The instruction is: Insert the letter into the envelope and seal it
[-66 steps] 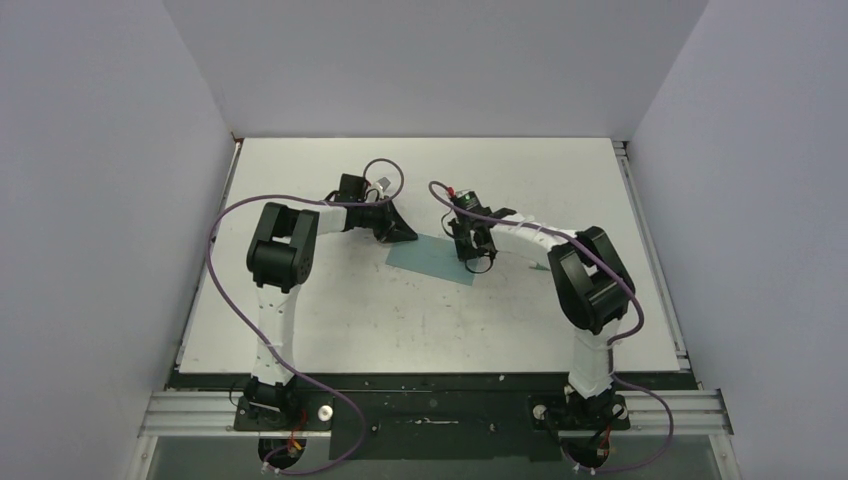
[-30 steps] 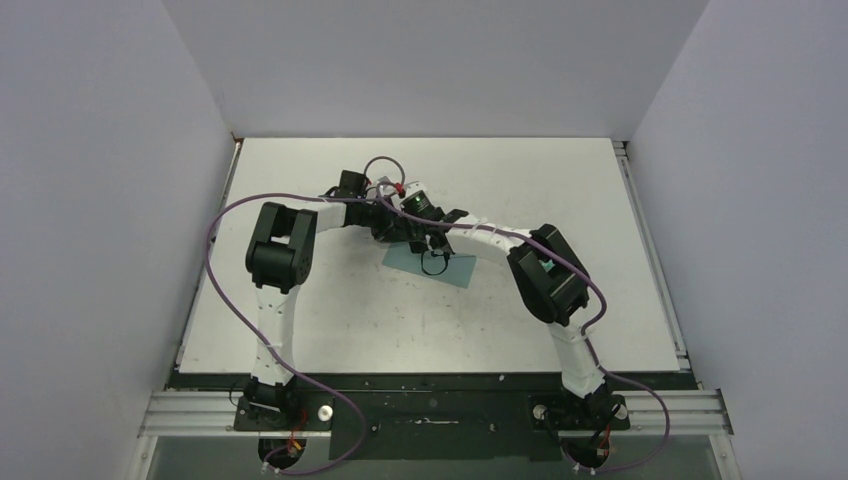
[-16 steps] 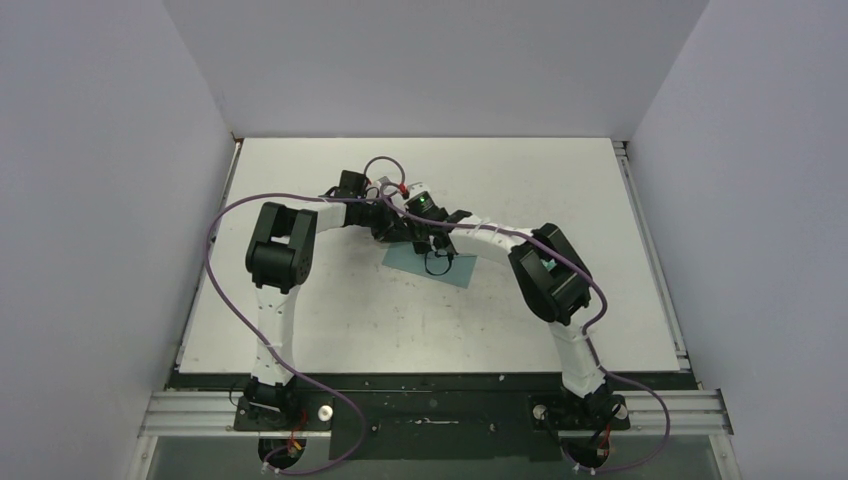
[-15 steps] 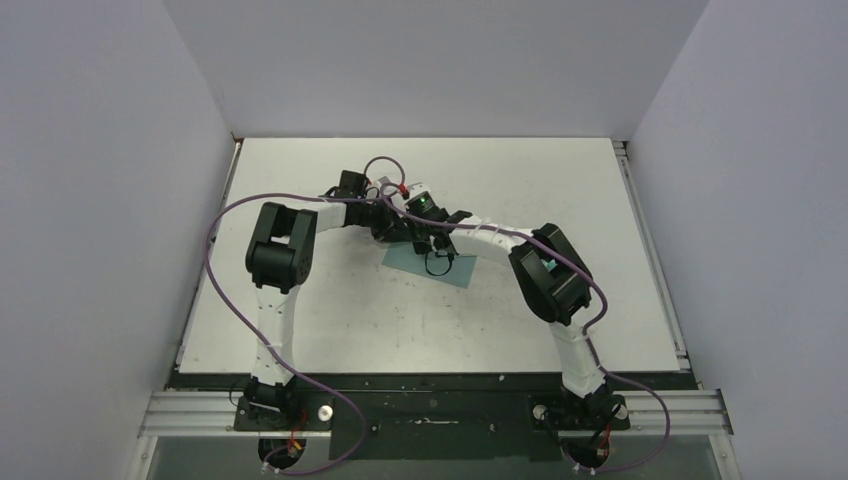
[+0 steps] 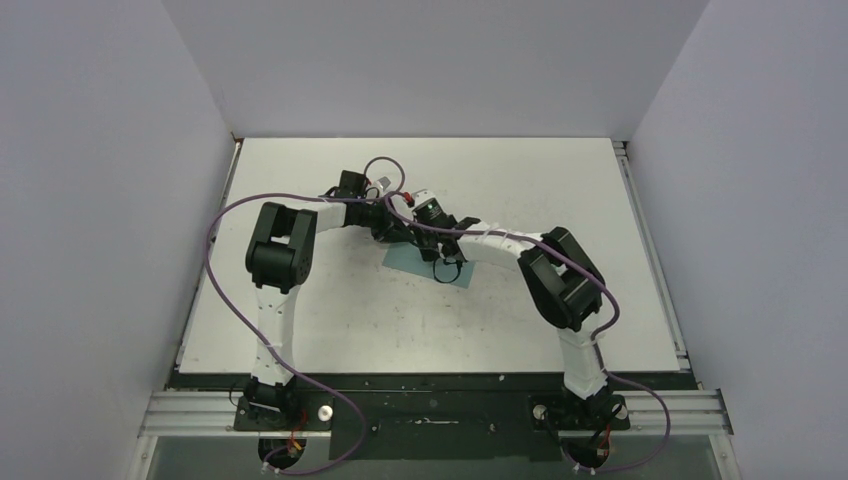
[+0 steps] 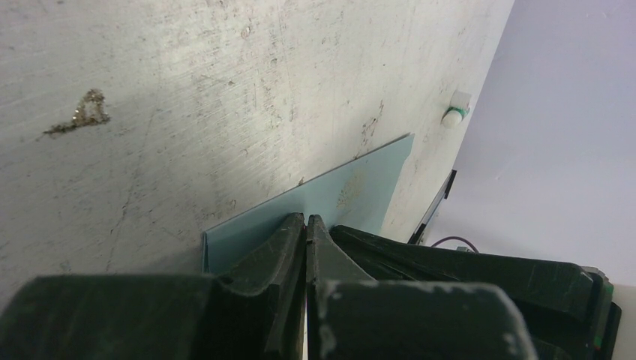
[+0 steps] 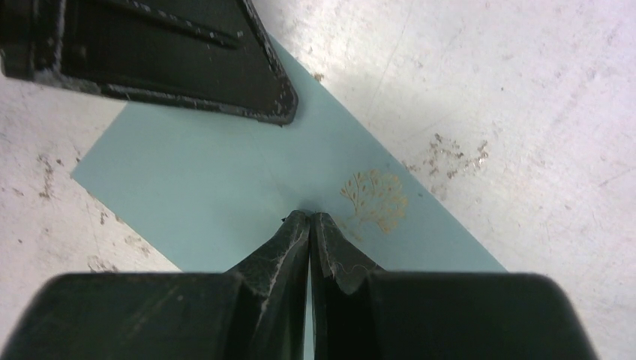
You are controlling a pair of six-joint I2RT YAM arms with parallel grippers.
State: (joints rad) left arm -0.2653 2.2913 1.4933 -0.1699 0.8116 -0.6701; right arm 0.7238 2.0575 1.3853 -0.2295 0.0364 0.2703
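Two shut grippers are gathered over the envelope (image 5: 463,272), which is laid flat on the table (image 5: 400,330) a little beyond its middle and turned at a slant to the table's edges. The left gripper (image 6: 306,219) is seen with its jaws pressed together and nothing between them. Its tips are set at the envelope's long edge, close to one corner. The right gripper (image 7: 310,216) is likewise clamped tight on nothing, and its tips are set on the teal face just beside a small gold ornament (image 7: 375,199) shaped like a tree. Whether either pair of tips is truly pressed onto the paper cannot be told. In the right wrist view a black finger of the left gripper is seen across the envelope's far edge, near the right gripper's tips but apart from them. A small white tube (image 6: 455,111) with a green band is seen by the table's edge, well apart from the envelope.
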